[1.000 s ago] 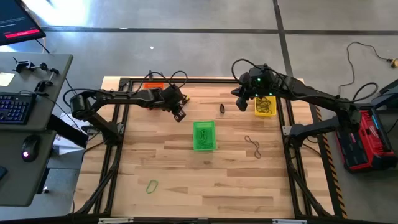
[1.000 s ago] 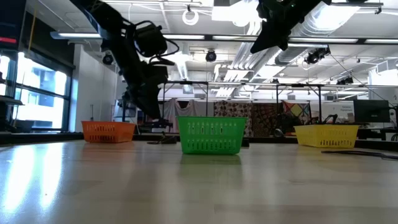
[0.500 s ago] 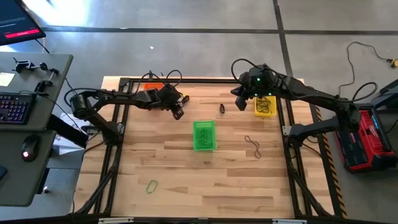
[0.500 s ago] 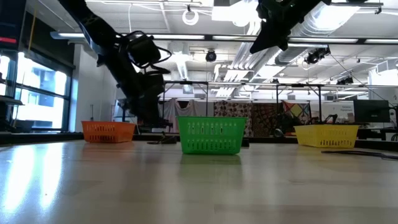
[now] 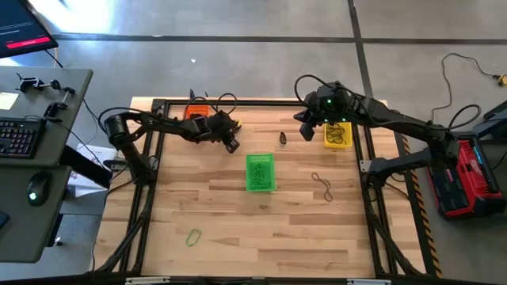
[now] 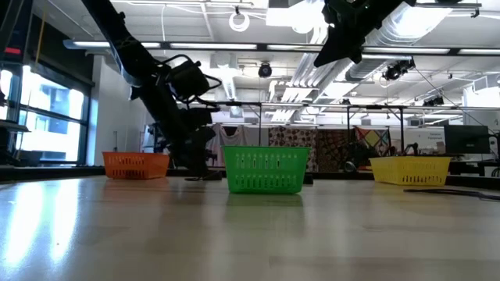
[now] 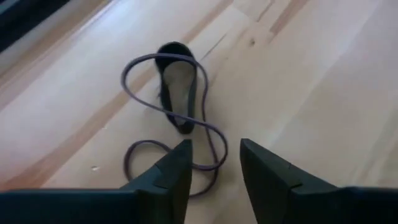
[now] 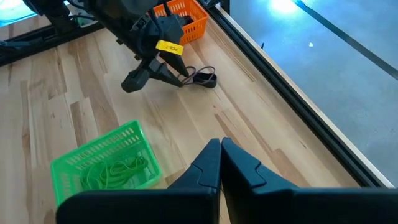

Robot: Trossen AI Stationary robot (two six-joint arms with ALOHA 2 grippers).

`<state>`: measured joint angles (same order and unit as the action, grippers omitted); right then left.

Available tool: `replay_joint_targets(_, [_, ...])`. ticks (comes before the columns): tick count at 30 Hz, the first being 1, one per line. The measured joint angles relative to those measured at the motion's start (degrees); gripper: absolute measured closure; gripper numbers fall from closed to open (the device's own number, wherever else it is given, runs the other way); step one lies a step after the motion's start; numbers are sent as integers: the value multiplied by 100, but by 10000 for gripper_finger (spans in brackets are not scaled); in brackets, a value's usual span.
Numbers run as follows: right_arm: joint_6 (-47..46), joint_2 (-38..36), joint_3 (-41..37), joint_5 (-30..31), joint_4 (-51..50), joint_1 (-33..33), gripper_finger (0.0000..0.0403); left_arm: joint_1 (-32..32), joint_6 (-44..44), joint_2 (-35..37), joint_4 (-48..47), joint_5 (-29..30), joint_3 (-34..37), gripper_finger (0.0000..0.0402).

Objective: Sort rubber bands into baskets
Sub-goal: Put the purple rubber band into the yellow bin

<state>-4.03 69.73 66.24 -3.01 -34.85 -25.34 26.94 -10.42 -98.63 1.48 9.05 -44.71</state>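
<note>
A dark twisted rubber band [image 7: 177, 106] lies over a small black loop on the wood, beside the orange basket [image 8: 180, 15]. My left gripper [image 7: 214, 163] is open and low over it, with the band's near loop [image 7: 211, 146] between its fingertips. It also shows in the high view [image 5: 230, 144] and in the right wrist view [image 8: 168, 74]. The green basket [image 5: 260, 172] holds green bands. The yellow basket [image 5: 338, 134] holds dark bands. My right gripper [image 8: 221, 163] is shut and empty. It is held high beside the yellow basket [image 5: 307, 131]. My left gripper comes at the dark band slanting down from the table's left. Its open fingers [image 7: 179, 163] stand on either side of the band's near loop. I cannot tell whether they touch it.
A small black bundle [image 5: 283, 138] lies between the two grippers. A dark band [image 5: 322, 186] lies right of the green basket. A green band [image 5: 193, 236] lies near the front left. A black frame [image 5: 261, 102] runs around the table.
My left gripper has come down toward the table and toward the dark band by the orange basket. Its arm has swung in from the left.
</note>
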Motion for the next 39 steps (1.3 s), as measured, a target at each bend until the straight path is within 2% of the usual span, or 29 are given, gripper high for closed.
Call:
replay_joint_targets(9, [-2,-2,0,0,-2,0,403,-18,-43,80,-342,22,-16,395])
replay_joint_targets(17, [-2,-2,0,-9,-3,6,403,-275,86,812,-687,-11,-164,401])
replay_joint_targets(29, [-2,-2,0,-48,48,335,403,-565,-636,2375,-628,-152,-168,401])
replay_joint_targets(35, [-19,40,0,-50,494,663,401,-762,-919,2573,-439,-502,-168,401])
replay_joint_targets(39, [-26,258,0,-48,904,926,379,-987,-1090,2568,-312,-550,-168,401])
